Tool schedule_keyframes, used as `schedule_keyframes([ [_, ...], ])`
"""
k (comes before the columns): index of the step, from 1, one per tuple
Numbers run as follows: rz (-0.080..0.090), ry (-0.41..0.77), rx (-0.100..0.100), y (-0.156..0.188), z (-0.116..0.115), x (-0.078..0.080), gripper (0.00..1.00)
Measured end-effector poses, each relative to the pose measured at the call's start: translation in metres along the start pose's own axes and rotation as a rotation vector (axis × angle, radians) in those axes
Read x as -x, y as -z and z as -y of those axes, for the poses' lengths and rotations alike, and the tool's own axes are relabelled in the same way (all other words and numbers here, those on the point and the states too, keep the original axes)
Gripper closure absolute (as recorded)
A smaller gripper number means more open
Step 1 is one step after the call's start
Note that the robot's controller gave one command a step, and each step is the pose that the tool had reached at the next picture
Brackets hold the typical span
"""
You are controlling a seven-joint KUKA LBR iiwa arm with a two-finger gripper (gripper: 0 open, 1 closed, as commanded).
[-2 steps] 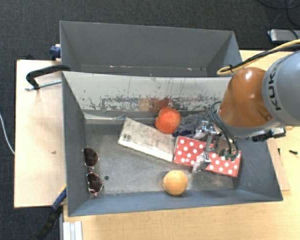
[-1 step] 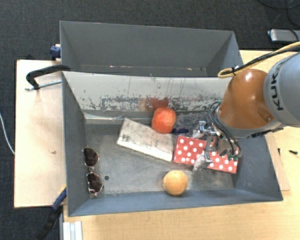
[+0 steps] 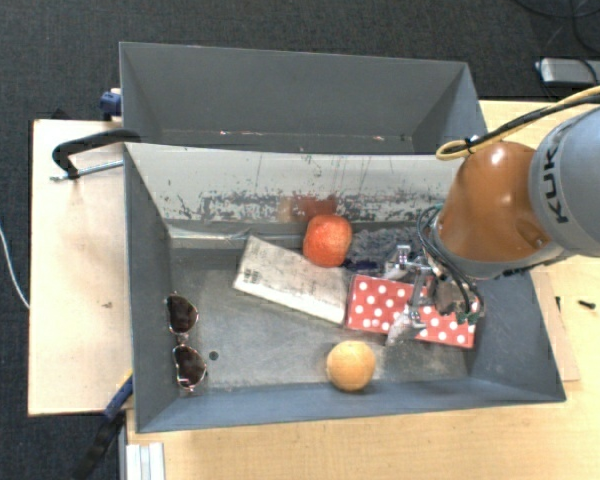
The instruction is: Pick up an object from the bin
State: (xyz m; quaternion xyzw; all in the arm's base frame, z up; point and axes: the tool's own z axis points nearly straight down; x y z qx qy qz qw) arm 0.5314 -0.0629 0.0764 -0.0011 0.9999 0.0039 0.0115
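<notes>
Grey KUKA arm (image 3: 583,173) at R edge, orange wrist cover (image 3: 490,208) at its lower L, black-yellow cable (image 3: 525,126) across top, end effector (image 3: 420,303) angled down-left, metal parts showing

Gripper (image 3: 417,305) low over red white-dotted packet (image 3: 376,306) at right of bin (image 3: 148,298)

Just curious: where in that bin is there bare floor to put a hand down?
Bare floor lies between the sunglasses and the orange ball, with the white box behind it. The right side is crowded: gripper over the red dotted packet, red apple behind.
</notes>
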Motion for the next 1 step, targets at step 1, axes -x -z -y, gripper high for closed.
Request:
schedule_keyframes([
  [1,-0.014,-0.026,-0.008,0.1622,-0.0011,0.0023,1.0],
])
